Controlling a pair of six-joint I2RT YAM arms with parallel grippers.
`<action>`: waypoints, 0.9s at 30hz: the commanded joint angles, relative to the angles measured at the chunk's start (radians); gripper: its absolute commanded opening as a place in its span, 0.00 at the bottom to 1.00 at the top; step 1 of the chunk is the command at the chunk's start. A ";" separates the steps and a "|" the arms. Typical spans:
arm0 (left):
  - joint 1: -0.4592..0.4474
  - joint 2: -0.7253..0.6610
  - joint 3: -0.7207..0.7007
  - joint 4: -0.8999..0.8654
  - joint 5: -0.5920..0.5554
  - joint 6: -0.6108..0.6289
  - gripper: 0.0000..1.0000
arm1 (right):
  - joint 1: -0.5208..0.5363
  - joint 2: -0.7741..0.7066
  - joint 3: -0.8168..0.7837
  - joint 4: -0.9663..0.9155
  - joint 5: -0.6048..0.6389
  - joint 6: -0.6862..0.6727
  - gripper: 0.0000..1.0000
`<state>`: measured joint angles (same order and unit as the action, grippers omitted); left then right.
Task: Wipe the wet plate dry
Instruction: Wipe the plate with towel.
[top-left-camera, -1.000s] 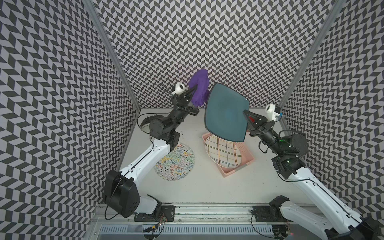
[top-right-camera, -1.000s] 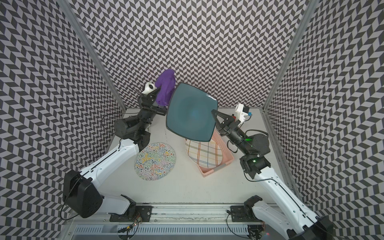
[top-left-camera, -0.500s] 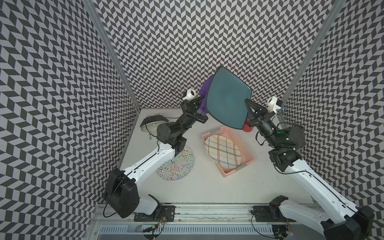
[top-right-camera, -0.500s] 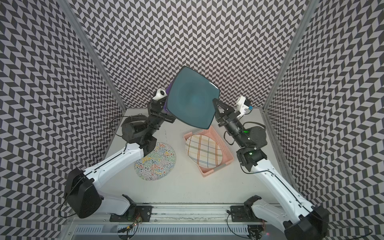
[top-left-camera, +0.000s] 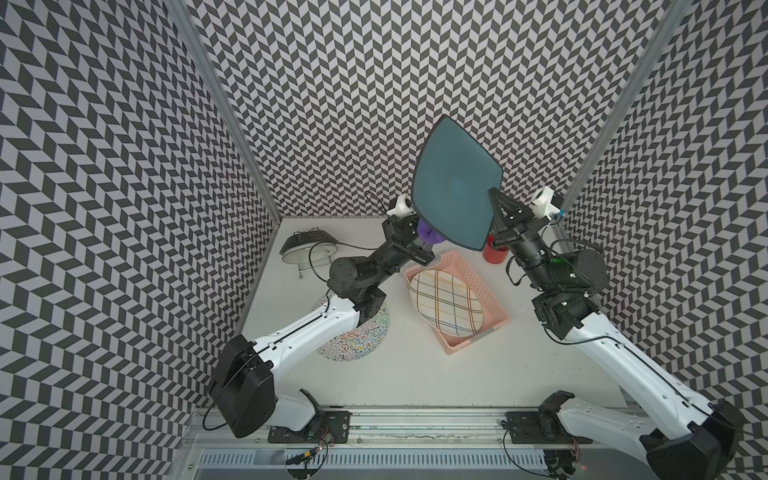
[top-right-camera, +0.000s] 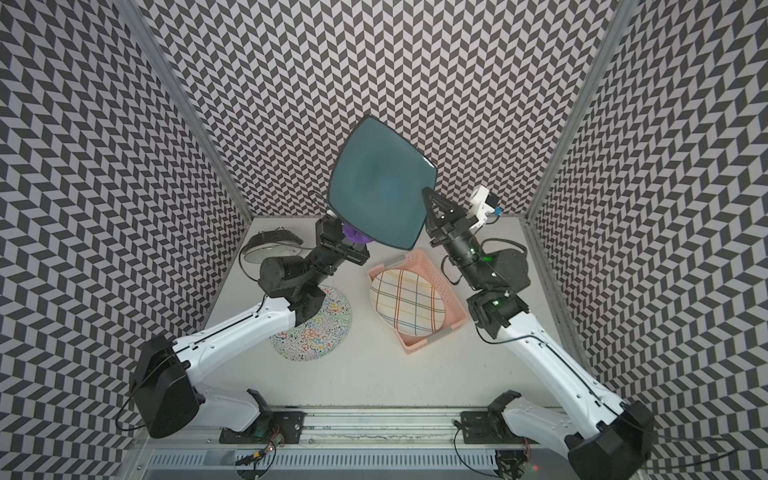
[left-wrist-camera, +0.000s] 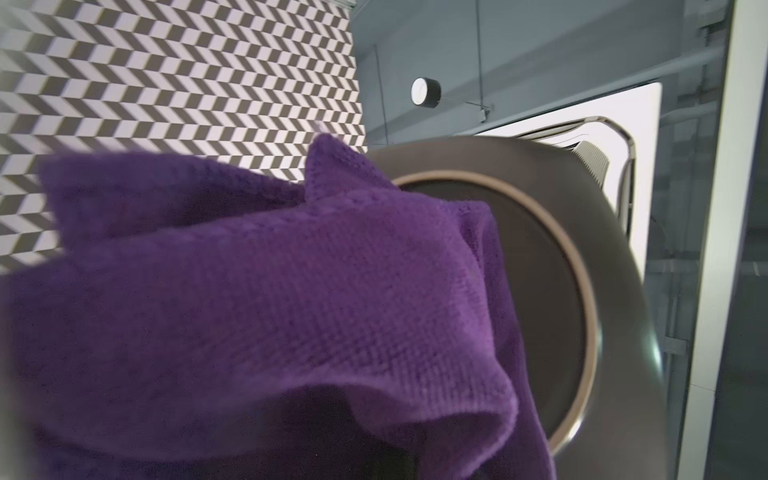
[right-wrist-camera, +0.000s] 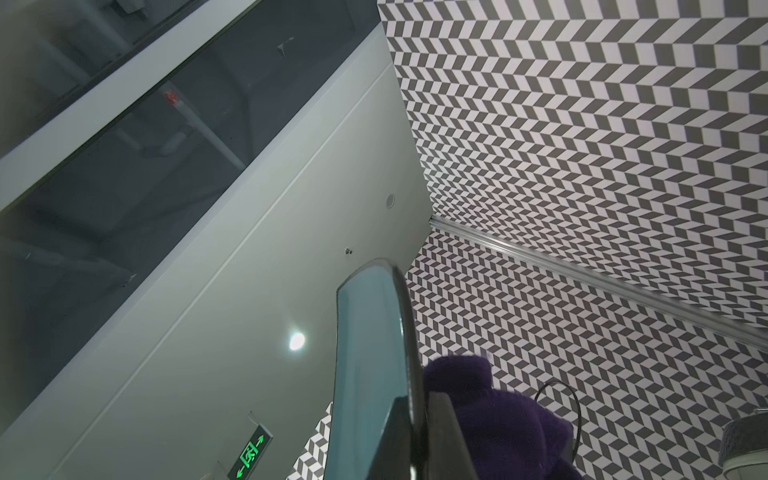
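Chevron walls; my right claw (top-left-camera: 491, 195) grips teal plate (top-left-camera: 453, 187) upright, left claw (top-right-camera: 347, 237) clenches purple cloth (left-wrist-camera: 291, 299) on underside. Wiping back; next: sweep across.

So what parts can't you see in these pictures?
- Left gripper: fingertips buried under the purple cloth in the left wrist view.
- Purple cloth: mostly behind the teal plate in both top views.
- Red cup: half hidden by the right gripper.
- Water on the plate: too faint to see.

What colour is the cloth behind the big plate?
Purple. The cloth shows best in the left wrist view.
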<state>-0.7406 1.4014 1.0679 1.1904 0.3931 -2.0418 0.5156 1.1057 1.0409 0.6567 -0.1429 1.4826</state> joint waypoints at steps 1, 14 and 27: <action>0.053 -0.100 -0.062 0.010 0.056 0.042 0.00 | -0.023 -0.023 0.024 -0.005 0.094 0.007 0.00; 0.156 -0.239 0.419 -1.567 -0.136 1.347 0.00 | -0.006 -0.049 0.104 -0.431 0.052 -0.315 0.00; 0.034 0.084 0.688 -1.919 -0.322 1.723 0.00 | 0.073 -0.092 0.077 -0.515 0.041 -0.444 0.00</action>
<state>-0.6827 1.4899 1.6871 -0.6094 0.1005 -0.4461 0.5354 1.0847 1.0763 -0.0689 -0.0795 1.0451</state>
